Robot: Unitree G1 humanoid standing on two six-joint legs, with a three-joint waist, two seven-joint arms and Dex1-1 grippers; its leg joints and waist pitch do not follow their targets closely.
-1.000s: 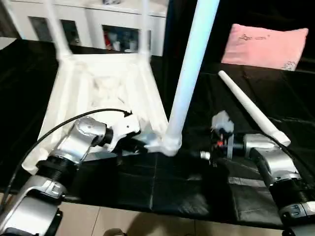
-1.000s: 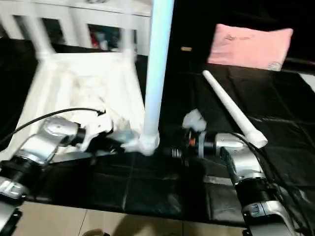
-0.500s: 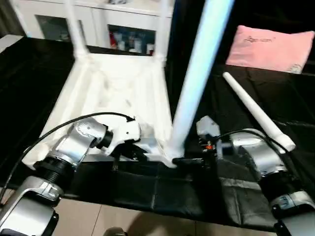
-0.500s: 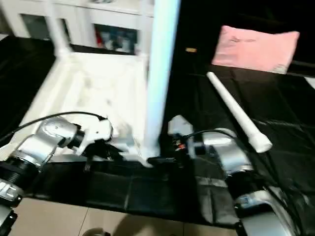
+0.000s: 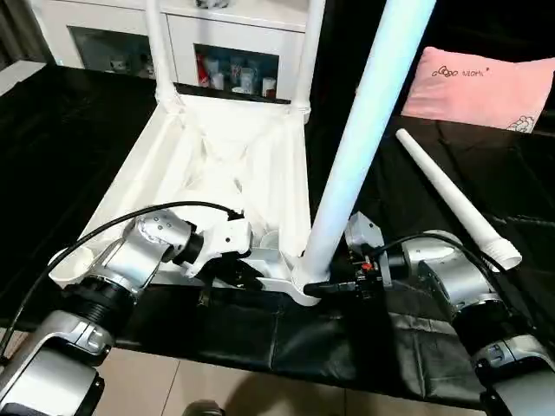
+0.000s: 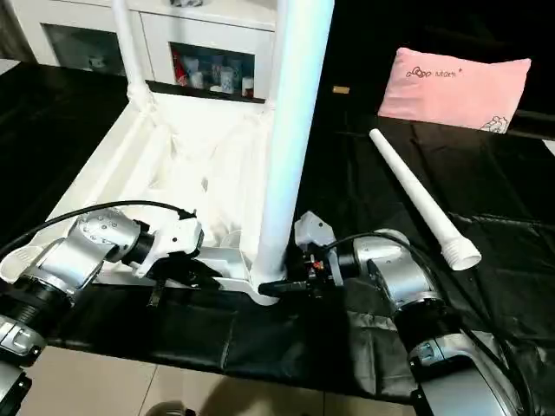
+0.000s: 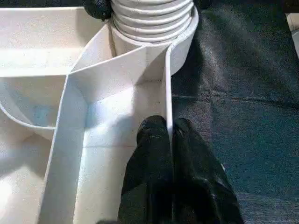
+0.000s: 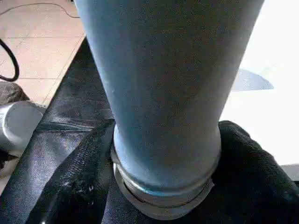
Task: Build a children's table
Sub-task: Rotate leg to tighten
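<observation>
The white tabletop (image 5: 208,165) lies upside down on the black cloth. Two legs (image 5: 160,43) (image 5: 310,43) stand in its far corner sockets. A third leg (image 5: 360,130) stands upright in the near right socket. Another leg (image 5: 451,195) lies loose on the cloth to the right. My left gripper (image 7: 169,140) is shut on the thin near rim wall of the tabletop, close to that socket. My right gripper (image 8: 163,186) reaches in from the right. Its fingers (image 8: 79,186) press on both sides of the standing leg's ribbed base.
A pink pillow (image 5: 481,87) rests at the back right and a white glass-door cabinet (image 5: 225,43) stands behind the tabletop. The cloth's front edge (image 5: 286,368) drops to a tiled floor just below my forearms.
My right gripper has moved left to the near leg's base and its fingers have closed in around it. My left gripper has kept its hold. The camera has shifted.
</observation>
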